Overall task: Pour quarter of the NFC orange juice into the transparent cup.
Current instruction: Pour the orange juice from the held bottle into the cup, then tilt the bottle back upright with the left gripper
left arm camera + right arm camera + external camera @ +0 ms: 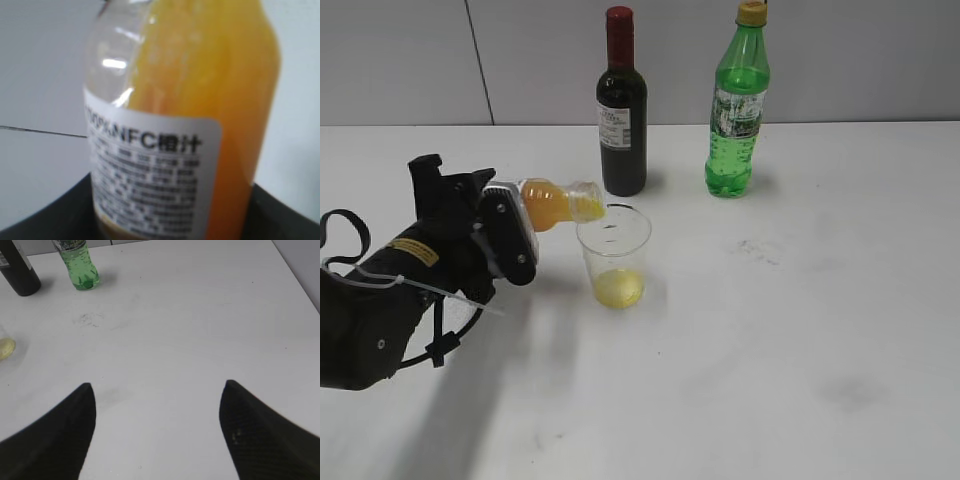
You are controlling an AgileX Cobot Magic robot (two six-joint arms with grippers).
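Above the transparent cup [614,256], the left claw [510,235] is clutching the tipped NFC orange juice [556,203]; overtilting risks overshooting a quarter; the right claw [157,432] is hanging spread, empty.

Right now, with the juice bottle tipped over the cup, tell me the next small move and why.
Probably tilt the NFC orange juice a little further. Its mouth sits at the rim of the transparent cup, only a shallow pool of juice lies at the bottom, and the bottle looks partly drained.
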